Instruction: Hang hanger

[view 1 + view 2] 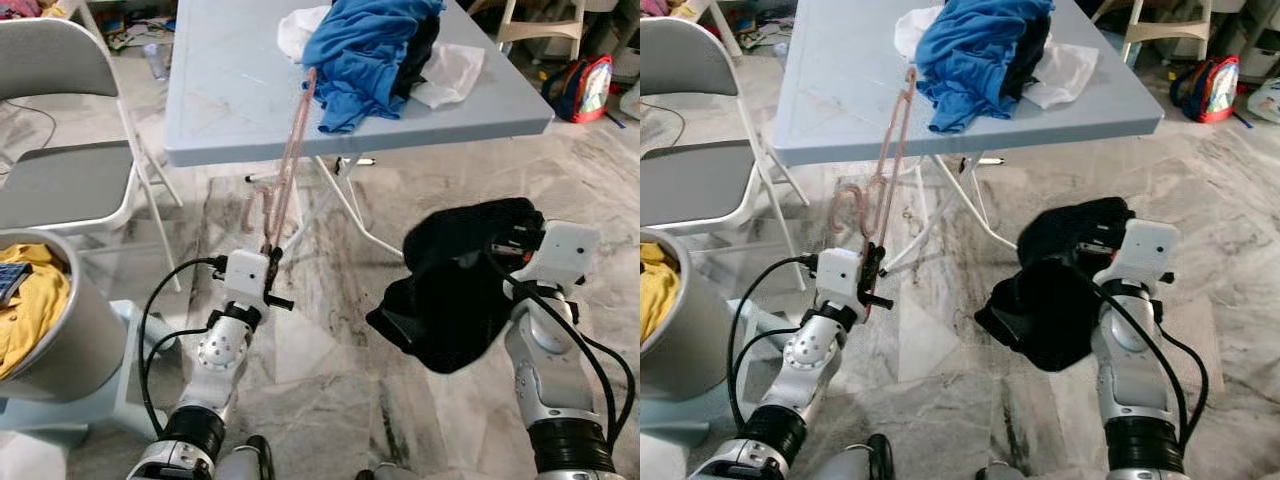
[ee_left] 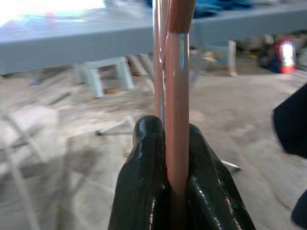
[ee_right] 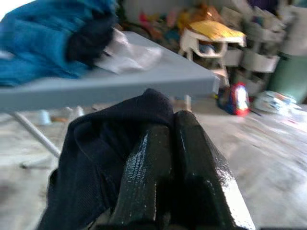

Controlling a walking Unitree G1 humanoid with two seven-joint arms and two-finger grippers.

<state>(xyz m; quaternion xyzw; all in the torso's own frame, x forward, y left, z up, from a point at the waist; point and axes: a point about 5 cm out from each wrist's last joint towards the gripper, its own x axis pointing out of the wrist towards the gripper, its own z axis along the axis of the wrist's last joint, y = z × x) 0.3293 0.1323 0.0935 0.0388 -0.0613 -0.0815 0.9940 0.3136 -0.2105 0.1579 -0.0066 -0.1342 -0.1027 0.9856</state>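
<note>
A thin pink hanger [image 1: 290, 160] rises from my left gripper [image 1: 270, 262] towards the edge of the grey folding table [image 1: 230, 90]; its hook curls low on the left. My left gripper is shut on the hanger's rod [image 2: 177, 96], which runs between the black fingers [image 2: 148, 158]. My right gripper [image 1: 503, 252] is shut on a black garment [image 1: 450, 290] that hangs in a bunch over the marble floor. In the right wrist view the fingers [image 3: 153, 163] press together with the black cloth [image 3: 91, 153] draped beside them.
A blue garment [image 1: 370, 50] lies heaped with white and dark cloths on the table. A grey folding chair [image 1: 60, 180] stands at the left. Below it is a round basket [image 1: 70, 350] holding yellow cloth. A red backpack [image 1: 580, 88] sits far right.
</note>
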